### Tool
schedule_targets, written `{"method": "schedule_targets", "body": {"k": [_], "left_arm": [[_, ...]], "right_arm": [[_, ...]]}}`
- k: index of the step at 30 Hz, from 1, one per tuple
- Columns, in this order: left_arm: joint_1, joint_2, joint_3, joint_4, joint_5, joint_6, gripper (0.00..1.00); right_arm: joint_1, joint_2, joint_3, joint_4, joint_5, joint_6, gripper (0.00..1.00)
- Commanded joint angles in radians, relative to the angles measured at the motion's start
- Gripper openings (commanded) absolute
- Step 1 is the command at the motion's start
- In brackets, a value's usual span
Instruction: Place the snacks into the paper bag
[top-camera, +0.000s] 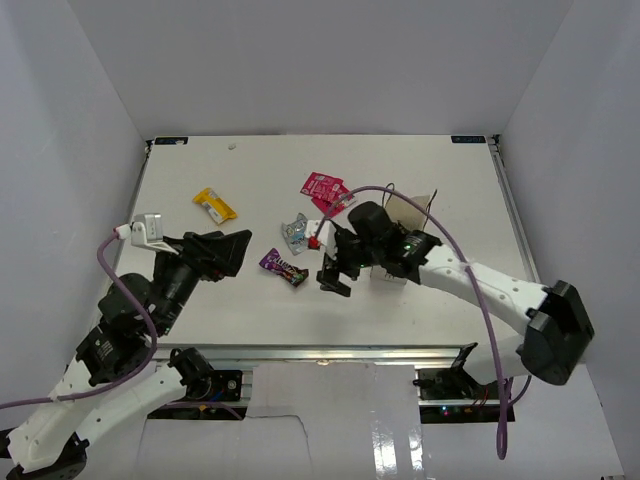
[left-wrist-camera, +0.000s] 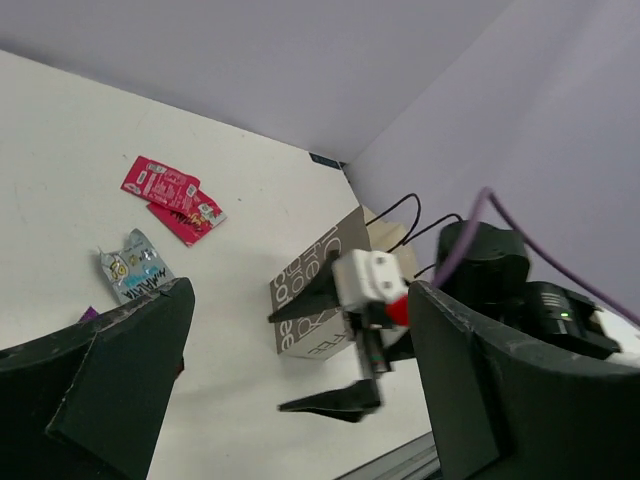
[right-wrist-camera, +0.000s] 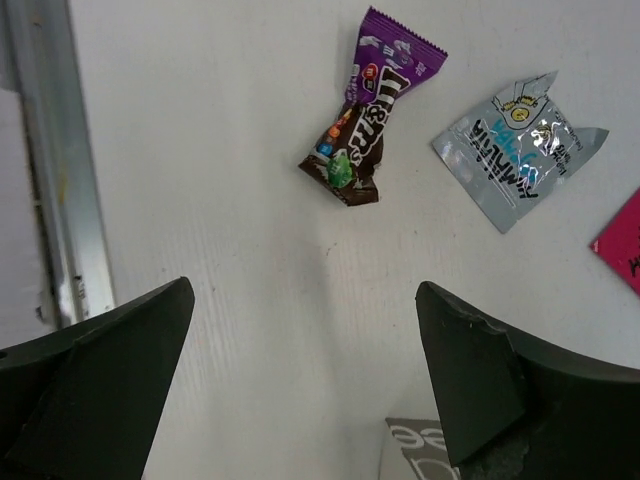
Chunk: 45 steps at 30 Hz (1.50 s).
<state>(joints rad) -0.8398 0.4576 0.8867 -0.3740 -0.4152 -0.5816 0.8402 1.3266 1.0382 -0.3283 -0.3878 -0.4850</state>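
Right gripper (top-camera: 335, 278): jaws wide, empty, above the table (top-camera: 450, 160) near the purple-brown packet (right-wrist-camera: 368, 110). Left gripper (top-camera: 238, 248): wide, empty. Paper bag (left-wrist-camera: 312, 298) stands upright by the right arm; contents unseen. Yellow packet (top-camera: 214, 205), red-pink packets (top-camera: 325, 190) and silver-blue packet (top-camera: 295, 230) lie outside. Judged: most work remains.

Top camera — high at 6 o'clock, facing 12. Left wrist: high, facing 2 o'clock. Right wrist: close, slanting down. All share the silver packet (top-camera: 294, 230) (left-wrist-camera: 135, 266) (right-wrist-camera: 518, 146).
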Motion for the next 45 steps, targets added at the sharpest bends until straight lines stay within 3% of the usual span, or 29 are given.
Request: {"method": "schedule_targets", "body": {"k": [1, 7, 11, 22, 28, 33, 34, 35, 40, 45], "left_arm": [[0.002, -0.013, -0.029, -0.120, -0.037, -0.115, 0.98], [0.002, -0.016, -0.006, -0.189, -0.057, -0.146, 0.98], [0.002, -0.028, 0.014, -0.209, -0.076, -0.144, 0.98], [0.002, -0.050, 0.023, -0.249, -0.105, -0.165, 0.98], [0.002, -0.053, 0.031, -0.276, -0.125, -0.190, 0.98], [0.002, -0.059, 0.017, -0.283, -0.137, -0.214, 0.98], [0.002, -0.059, 0.012, -0.286, -0.142, -0.218, 0.98], [0.002, -0.057, 0.011, -0.287, -0.146, -0.221, 0.98], [0.001, -0.069, -0.008, -0.295, -0.181, -0.264, 0.98], [0.001, -0.094, -0.052, -0.295, -0.198, -0.314, 0.98]], "right_arm": [[0.078, 0.158, 0.095, 0.106, 0.311, 0.136, 0.98], [0.152, 0.422, 0.272, 0.113, 0.380, 0.286, 0.90], [0.171, 0.577, 0.387, 0.092, 0.426, 0.365, 0.90], [0.198, 0.756, 0.497, 0.110, 0.478, 0.405, 0.99], [0.195, 0.789, 0.503, 0.117, 0.458, 0.387, 0.81], [0.183, 0.777, 0.488, 0.120, 0.449, 0.379, 0.52], [0.177, 0.766, 0.482, 0.121, 0.438, 0.378, 0.40], [0.172, 0.757, 0.476, 0.121, 0.434, 0.376, 0.35], [0.143, 0.659, 0.401, 0.144, 0.328, 0.309, 0.21], [0.086, 0.485, 0.307, 0.144, -0.020, 0.142, 0.18]]}}
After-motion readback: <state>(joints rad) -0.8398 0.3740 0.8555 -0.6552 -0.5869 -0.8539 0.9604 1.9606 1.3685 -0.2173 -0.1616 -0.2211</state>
